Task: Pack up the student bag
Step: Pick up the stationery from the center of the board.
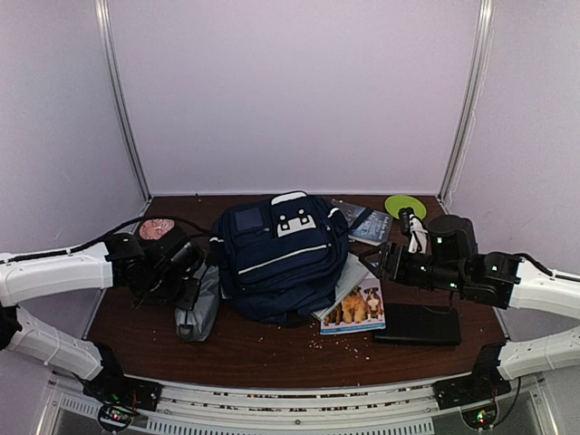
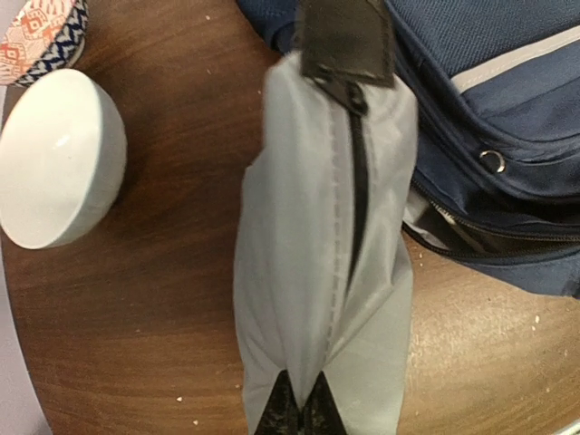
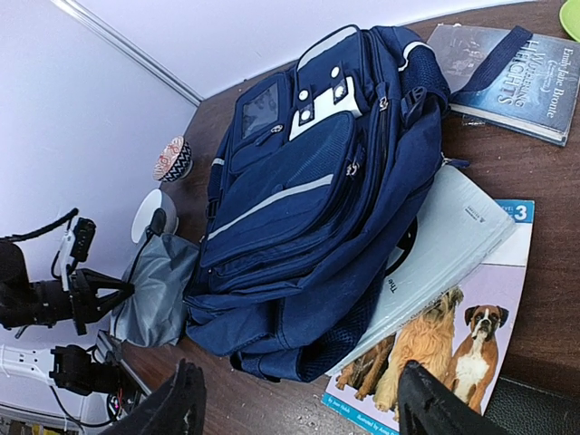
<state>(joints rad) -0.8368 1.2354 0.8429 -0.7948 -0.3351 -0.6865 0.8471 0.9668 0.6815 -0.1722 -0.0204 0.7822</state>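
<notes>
The navy-blue student bag (image 1: 279,256) lies in the middle of the table, white patches up; it also shows in the right wrist view (image 3: 308,199) and the left wrist view (image 2: 507,127). My left gripper (image 2: 299,412) is shut on the middle of a small grey pouch (image 2: 317,254), which lies against the bag's left side (image 1: 198,306). My right gripper (image 3: 294,403) is open and empty, hovering right of the bag, over the dog book (image 3: 453,349).
A white bowl (image 2: 59,159) and a patterned bowl (image 2: 41,36) sit left of the pouch. Books lie under and right of the bag (image 1: 355,304), another at the back (image 1: 367,222). A flat black case (image 1: 419,324) and a green disc (image 1: 404,206) are at the right.
</notes>
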